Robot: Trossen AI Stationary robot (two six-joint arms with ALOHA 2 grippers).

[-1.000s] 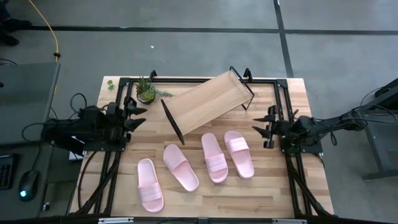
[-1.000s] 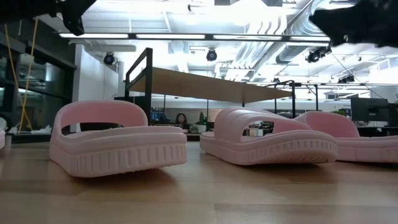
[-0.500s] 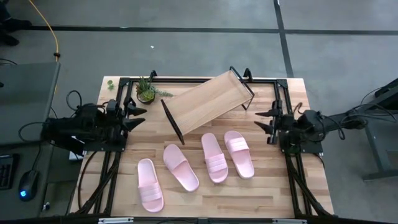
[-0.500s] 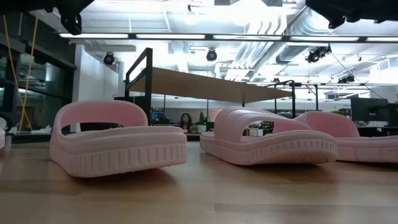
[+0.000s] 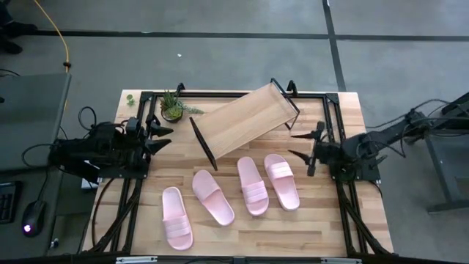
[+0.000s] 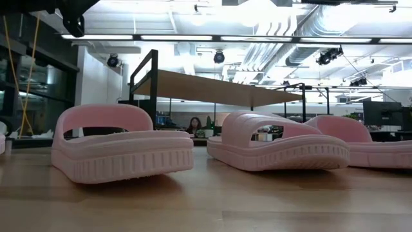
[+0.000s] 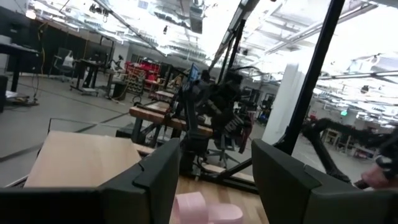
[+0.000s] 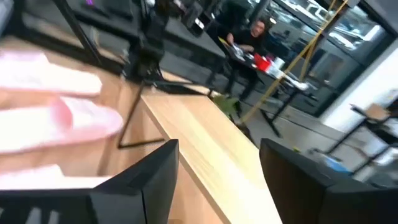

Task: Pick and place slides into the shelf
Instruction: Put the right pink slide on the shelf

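1. Small potted plant [image 5: 172, 107] seen at far-left corner of wooden tabletop [image 5: 322, 220].
2. Yellow cable [image 5: 64, 44] seen on grey floor, left of table.
3. Person [image 8: 245, 34] seen seated at desk in bkgd, red item just beside.

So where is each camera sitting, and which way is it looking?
High view: above the table, looking straight down on four slides, the empty shelf, a small plant, and both arms, left gripper and right gripper open.
Low view: at tabletop height, looking level past slides to the shelf and room.
Left wrist view: looks past its fingers across the table at a slide.
Right wrist view: looks past its fingers at the shelf and slides.
All four share the slides.
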